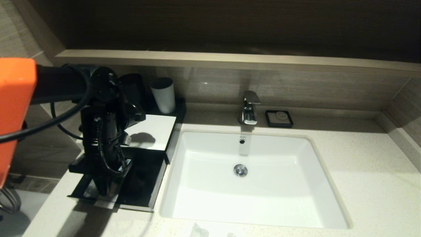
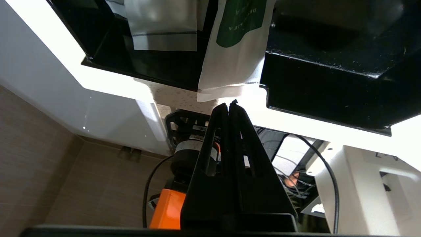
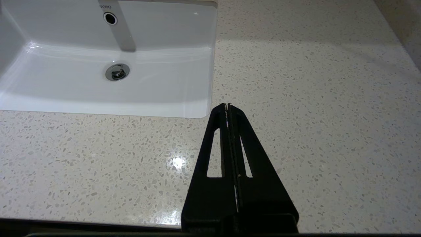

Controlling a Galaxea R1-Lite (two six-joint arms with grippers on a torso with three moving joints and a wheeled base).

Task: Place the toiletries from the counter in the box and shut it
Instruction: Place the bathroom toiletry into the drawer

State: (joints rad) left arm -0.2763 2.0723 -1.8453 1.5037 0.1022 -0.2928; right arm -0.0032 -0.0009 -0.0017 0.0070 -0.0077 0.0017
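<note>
Now left gripper [image 2: 229, 104] pressed together, empty, pointing down at box [image 1: 144, 184] drawer front; right gripper [image 3: 227, 106] together over counter [image 3: 312, 98].

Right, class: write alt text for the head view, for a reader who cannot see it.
A black robot arm with its left gripper pointing down into the open drawer of a black box, left of a white sink set in a speckled counter. Behind stand a tap, a white cup and a soap dish.
</note>
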